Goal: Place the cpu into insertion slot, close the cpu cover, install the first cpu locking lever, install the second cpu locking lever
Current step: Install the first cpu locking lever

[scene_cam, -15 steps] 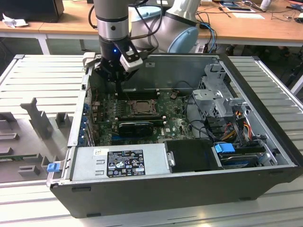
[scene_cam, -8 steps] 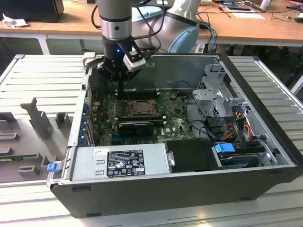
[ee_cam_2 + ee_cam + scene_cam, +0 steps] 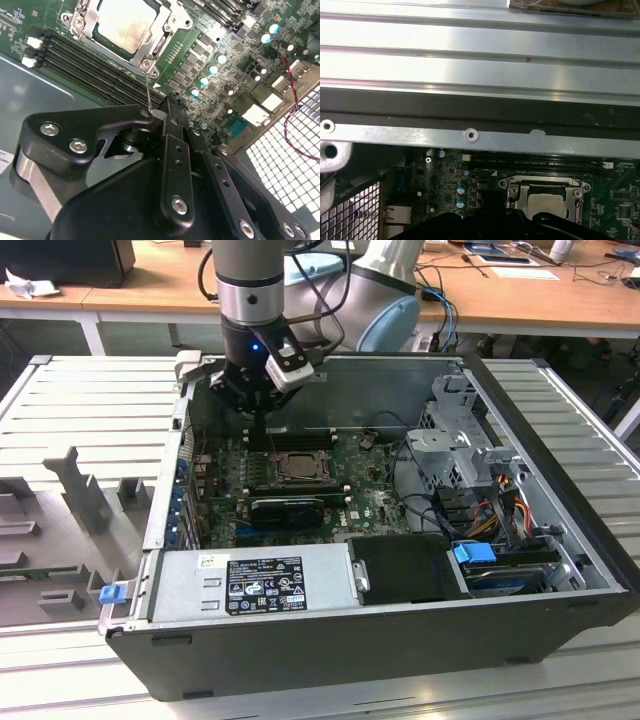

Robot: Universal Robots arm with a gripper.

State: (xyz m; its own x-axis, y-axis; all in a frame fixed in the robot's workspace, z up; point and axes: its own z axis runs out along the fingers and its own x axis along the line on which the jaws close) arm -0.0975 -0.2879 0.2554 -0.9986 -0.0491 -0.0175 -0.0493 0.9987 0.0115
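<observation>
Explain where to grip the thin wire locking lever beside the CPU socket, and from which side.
The locking lever is a thin wire rising clear of the memory slots. It is probably best gripped at its free end, far from the cpu cover, coming from above and pinching across it.

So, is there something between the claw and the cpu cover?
Nothing visible blocks it. In the second wrist view the claw is at a thin wire lever beside the cpu cover, which lies closed over the cpu.
</observation>
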